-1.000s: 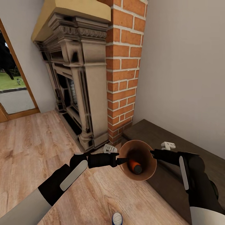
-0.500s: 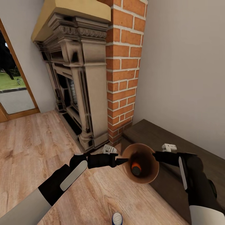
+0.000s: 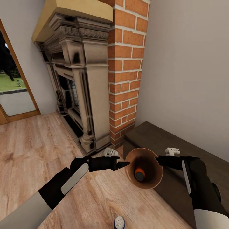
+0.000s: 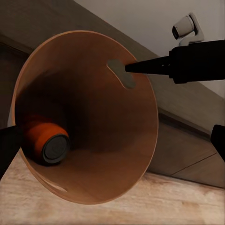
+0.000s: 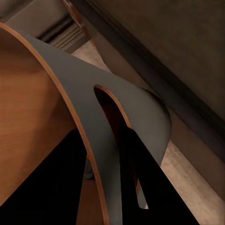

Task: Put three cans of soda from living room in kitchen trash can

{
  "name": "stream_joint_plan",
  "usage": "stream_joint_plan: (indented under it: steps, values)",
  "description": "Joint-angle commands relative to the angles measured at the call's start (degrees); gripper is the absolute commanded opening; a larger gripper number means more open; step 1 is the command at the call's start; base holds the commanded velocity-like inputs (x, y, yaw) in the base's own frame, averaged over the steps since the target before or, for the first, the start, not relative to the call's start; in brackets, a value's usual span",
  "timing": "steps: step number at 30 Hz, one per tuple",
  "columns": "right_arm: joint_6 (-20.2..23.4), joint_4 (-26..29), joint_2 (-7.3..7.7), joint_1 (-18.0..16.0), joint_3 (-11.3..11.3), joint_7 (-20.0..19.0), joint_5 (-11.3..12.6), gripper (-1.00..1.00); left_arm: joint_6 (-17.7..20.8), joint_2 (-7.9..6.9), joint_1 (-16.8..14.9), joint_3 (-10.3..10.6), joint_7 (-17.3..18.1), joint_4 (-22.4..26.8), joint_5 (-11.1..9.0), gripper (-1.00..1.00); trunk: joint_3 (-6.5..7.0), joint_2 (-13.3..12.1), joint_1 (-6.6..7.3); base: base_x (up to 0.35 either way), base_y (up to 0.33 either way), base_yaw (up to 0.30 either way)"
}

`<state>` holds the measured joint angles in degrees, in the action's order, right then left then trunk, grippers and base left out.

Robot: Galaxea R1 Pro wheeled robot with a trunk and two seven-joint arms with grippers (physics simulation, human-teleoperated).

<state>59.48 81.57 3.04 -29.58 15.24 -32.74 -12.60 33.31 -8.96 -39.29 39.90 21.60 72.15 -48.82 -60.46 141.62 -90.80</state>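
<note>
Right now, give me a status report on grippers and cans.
Right gripper clamped on trash can rim, can tilted. Left gripper beside rim, free. One orange can inside; blue can on floor.

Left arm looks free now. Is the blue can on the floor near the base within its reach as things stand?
Probably yes. The left gripper hangs beside the trash can, holding nothing, and bare floor lies between it and the blue can. The can sits close to the base, so the arm must fold back.

Even, soft rendered light, brightest through the glass door (image 3: 14,92) at nine o'clock; shadows faint; wrist views slightly blurred.
</note>
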Motion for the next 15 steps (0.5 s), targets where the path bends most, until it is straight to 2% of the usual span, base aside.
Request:
stream_joint_plan:
  steps: [1,11,13,15]
  values:
    - [-0.14,0.32,0.01,-0.04,0.06,0.0,0.3,-1.0,0.0,0.0,0.0,0.0,0.01,0.0,0.01,1.0,0.01,0.01,0.01,0.0,0.0,0.0]
    - [-0.07,0.38,0.04,-0.04,0.05,-0.04,0.38,-1.0,0.01,-0.02,0.0,0.0,0.02,0.01,-0.04,1.0,0.01,0.01,0.01,0.0,0.0,0.0]
    - [0.52,0.69,-0.62,0.03,-0.56,0.38,-0.02,-1.0,-0.01,-0.67,0.65,-0.01,-0.05,-0.65,-0.66,1.0,0.0,0.02,0.0,0.0,0.0,0.0]
    - [0.52,1.26,-1.26,0.03,-0.24,0.1,-1.27,-1.0,-0.42,-0.46,1.25,-0.35,-0.03,-1.29,-0.84,1.0,0.0,0.02,0.0,0.0,0.0,0.0]
